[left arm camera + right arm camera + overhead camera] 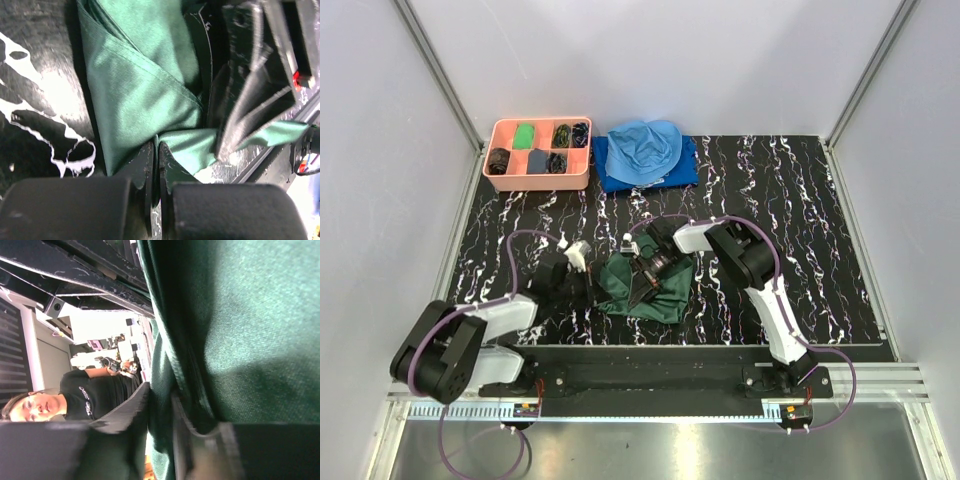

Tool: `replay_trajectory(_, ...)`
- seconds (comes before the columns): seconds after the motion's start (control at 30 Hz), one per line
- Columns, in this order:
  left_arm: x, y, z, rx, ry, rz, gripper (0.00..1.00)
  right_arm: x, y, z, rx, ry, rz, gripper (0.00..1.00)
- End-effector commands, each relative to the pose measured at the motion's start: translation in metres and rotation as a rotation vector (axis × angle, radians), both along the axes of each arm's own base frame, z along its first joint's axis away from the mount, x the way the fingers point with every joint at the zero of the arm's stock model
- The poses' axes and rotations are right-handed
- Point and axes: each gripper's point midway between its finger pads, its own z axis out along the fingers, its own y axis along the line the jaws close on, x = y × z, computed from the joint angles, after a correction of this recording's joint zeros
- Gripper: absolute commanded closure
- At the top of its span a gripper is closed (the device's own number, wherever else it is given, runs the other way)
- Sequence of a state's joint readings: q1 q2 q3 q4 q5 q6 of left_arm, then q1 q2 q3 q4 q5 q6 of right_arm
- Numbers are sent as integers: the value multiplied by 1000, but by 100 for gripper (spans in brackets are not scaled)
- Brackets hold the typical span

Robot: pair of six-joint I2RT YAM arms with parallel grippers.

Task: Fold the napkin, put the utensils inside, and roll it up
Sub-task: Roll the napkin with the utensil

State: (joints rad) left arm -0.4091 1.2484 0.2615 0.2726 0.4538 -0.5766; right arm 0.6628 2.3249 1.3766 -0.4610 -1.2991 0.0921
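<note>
Left tool (156, 150) is clamped tight on a fold of the napkin (145, 90), right down at the surface (40, 100). Right tool (160, 405) has green cloth running between its fingers, but I can't tell if it's gripping or loose. The napkin sits bunched up between both tools, mid-surface. The pink tray (540, 182) and light blue cloth (642, 148) sit well back at the far edge.

Napkin (655, 298) at the near middle of the counter (800, 260), a gripper on either side.
The napkin lies close to the counter's front edge. The left gripper (156, 150) meets it from the left, pinched on its edge. The right gripper (160, 405) sits over its middle, with cloth between its fingers. A tray (540, 183) stands at the back left, and cloths (648, 155) lie piled just right of it.
</note>
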Motion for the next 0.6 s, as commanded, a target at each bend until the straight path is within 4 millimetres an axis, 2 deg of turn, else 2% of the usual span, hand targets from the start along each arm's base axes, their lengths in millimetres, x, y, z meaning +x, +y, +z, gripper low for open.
replay_trajectory(0.0,7,8,-10,107,58,14,100,24,-8,-30,-83,-171,-45,60)
replay_trajectory(0.07,6,9,-13,128,85,9,100,28,-6,-18,-73,-206,-54,48)
replay_trajectory(0.13,3,9,-19,137,130,9,100,33,-8,-13,-100,-249,-71,40)
replay_trajectory(0.17,4,8,-18,134,137,8,100,37,-7,-1,-92,-287,-82,39)
replay_trajectory(0.23,0,9,-24,143,170,8,100,44,-11,5,-133,-348,-111,34)
replay_trajectory(0.27,1,9,-25,146,174,6,100,49,-11,22,-120,-399,-131,31)
replay_trajectory(0.33,-1,9,-27,153,188,5,100,57,-21,24,-187,-483,-178,28)
replay_trajectory(0.37,-1,10,-28,157,194,6,100,64,-21,47,-158,-569,-215,26)
replay_trajectory(0.4,-1,10,-28,159,196,6,100,66,-31,42,-218,-612,-249,25)
replay_trajectory(0.43,-2,10,-30,163,207,5,100,69,-36,46,-236,-659,-276,25)
replay_trajectory(0.47,-2,10,-29,163,207,4,100,75,-40,70,-211,-744,-319,24)
replay_trajectory(0.5,-2,9,-30,163,207,4,100,72,-51,64,-259,-794,-333,23)
replay_trajectory(0.53,-1,9,-30,165,216,5,100,68,-55,69,-263,-842,-341,22)
replay_trajectory(0.57,-1,10,-30,168,216,4,100,65,-59,89,-238,-914,-366,21)
